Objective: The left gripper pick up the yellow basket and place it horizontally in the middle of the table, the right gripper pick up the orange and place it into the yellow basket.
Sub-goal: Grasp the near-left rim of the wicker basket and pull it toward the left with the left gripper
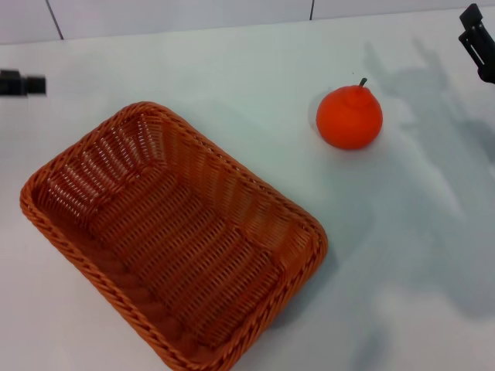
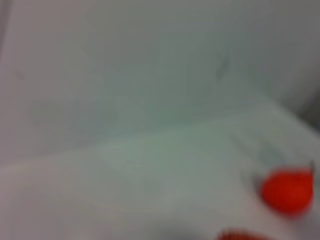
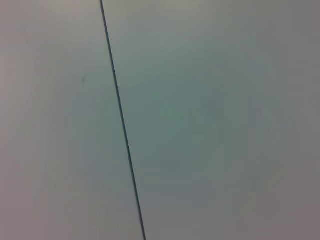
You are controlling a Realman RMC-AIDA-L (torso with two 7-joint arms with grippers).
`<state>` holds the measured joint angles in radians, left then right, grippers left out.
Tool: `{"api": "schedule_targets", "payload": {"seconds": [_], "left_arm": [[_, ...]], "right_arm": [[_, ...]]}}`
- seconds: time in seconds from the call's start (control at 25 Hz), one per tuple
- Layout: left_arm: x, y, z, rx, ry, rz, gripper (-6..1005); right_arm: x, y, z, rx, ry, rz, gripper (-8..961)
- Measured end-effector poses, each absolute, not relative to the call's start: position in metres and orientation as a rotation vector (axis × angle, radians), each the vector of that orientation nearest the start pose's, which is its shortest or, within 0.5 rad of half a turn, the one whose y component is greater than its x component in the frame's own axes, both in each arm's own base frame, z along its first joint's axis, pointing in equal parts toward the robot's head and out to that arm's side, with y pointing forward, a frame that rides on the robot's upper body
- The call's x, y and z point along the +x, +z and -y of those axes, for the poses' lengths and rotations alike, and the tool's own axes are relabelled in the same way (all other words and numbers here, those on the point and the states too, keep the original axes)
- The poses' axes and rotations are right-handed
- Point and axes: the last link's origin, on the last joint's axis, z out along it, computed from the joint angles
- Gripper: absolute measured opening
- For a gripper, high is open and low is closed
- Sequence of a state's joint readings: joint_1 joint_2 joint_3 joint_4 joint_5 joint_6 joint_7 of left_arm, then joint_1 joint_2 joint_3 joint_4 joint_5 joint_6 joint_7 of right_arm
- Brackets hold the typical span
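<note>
The head camera looks down on the plain white bench [image 1: 232, 85]; the left wrist camera shares its round bright orange fruit [image 1: 349, 117] [image 2: 287, 191]; the right wrist camera faces a bare seamed surface.

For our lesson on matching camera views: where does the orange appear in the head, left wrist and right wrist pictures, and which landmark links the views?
Head view: the orange sits upper right of centre on the table, apart from the orange-brown basket.
Left wrist view: it shows at the lower right edge, blurred.
Right wrist view: not in it; only a pale surface with a dark seam.
Shared landmark: the white table, on which the orange rests in both views showing it.
</note>
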<state>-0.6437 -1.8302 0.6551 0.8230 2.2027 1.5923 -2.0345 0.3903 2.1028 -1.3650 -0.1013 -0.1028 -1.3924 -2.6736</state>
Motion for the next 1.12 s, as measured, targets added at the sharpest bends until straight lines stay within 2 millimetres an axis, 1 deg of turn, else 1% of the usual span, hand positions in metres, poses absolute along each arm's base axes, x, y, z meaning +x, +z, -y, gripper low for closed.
{"api": "schedule_targets", "payload": {"seconds": [0.08,0.12,0.16,0.2,0.24,0.32,0.36,0.48,0.72,0.88,1.12], "left_arm": [[-0.26,0.122,-0.386,-2.569,-0.242,1.069,718],[-0.26,0.122,-0.386,-2.569,-0.242,1.069,718],[-0.254,0.113,-0.385,-2.615,-0.13,1.009,718],[-0.254,0.113,-0.385,-2.615,-0.13,1.009,718],[-0.25,0.106,-0.382,-2.651,-0.066,0.975,717],[-0.249,0.104,-0.381,-2.662,-0.049,0.968,717],[-0.245,0.097,-0.379,-2.699,-0.003,0.944,717],[-0.241,0.09,-0.377,-2.723,0.023,0.923,717],[-0.238,0.083,-0.377,-2.726,0.031,0.911,718],[-0.238,0.071,-0.377,-2.72,0.089,0.897,718],[-0.236,0.064,-0.379,-2.693,0.117,0.866,718]], "right_arm": [[0.326,0.014,-0.31,-0.613,-1.449,1.615,930],[0.326,0.014,-0.31,-0.613,-1.447,1.617,930],[0.326,0.014,-0.31,-0.612,-1.445,1.622,930],[0.326,0.014,-0.309,-0.611,-1.444,1.622,930],[0.326,0.014,-0.309,-0.609,-1.442,1.623,930],[0.326,0.013,-0.309,-0.607,-1.439,1.625,930],[0.325,0.013,-0.308,-0.607,-1.437,1.626,930],[0.324,0.013,-0.309,-0.608,-1.426,1.628,931],[0.324,0.012,-0.309,-0.61,-1.423,1.632,931],[0.325,0.011,-0.309,-0.614,-1.421,1.638,931],[0.327,0.01,-0.307,-0.621,-1.421,1.643,931]]}}
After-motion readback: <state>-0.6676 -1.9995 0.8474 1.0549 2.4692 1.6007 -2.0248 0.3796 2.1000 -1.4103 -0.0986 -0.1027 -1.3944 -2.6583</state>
